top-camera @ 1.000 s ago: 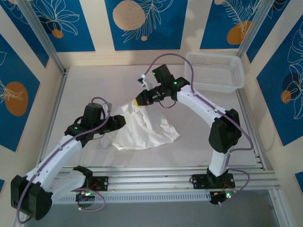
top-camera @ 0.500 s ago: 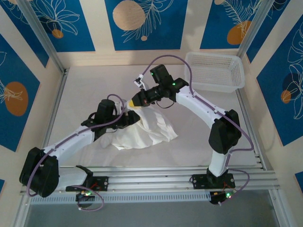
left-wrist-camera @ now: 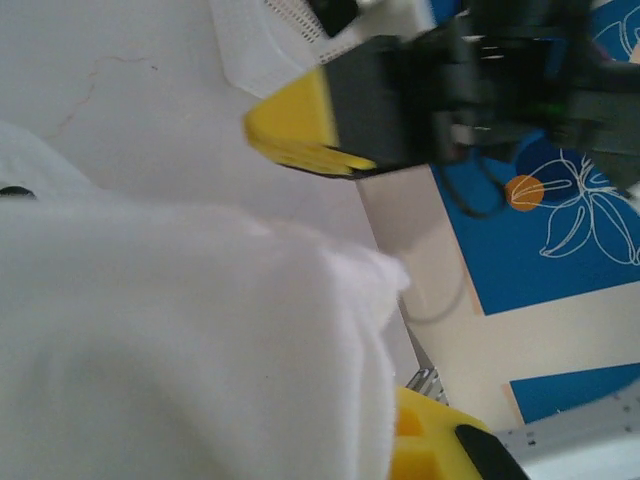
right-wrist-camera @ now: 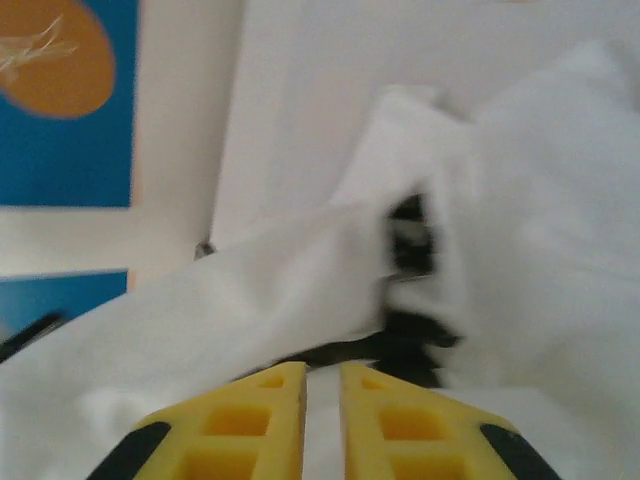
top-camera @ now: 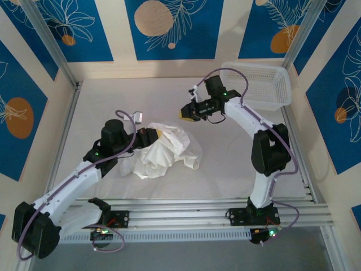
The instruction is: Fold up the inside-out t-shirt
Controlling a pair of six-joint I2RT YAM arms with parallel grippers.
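We see the left gripper (top-camera: 153, 134) clamped on the crumpled white t-shirt (top-camera: 169, 151) in the middle of the table (top-camera: 107, 99). The right gripper (top-camera: 185, 113), fingers narrowly apart, hovers just beyond. The white mesh basket (top-camera: 282, 93) sits back right.

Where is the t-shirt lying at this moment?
In the top view the t-shirt lies crumpled near the table's middle, slightly left, its far edge at the left gripper; the right gripper hangs apart, further back and right.

White table (top-camera: 113, 101), crumpled t-shirt (top-camera: 169, 151), mesh basket (top-camera: 254, 102)
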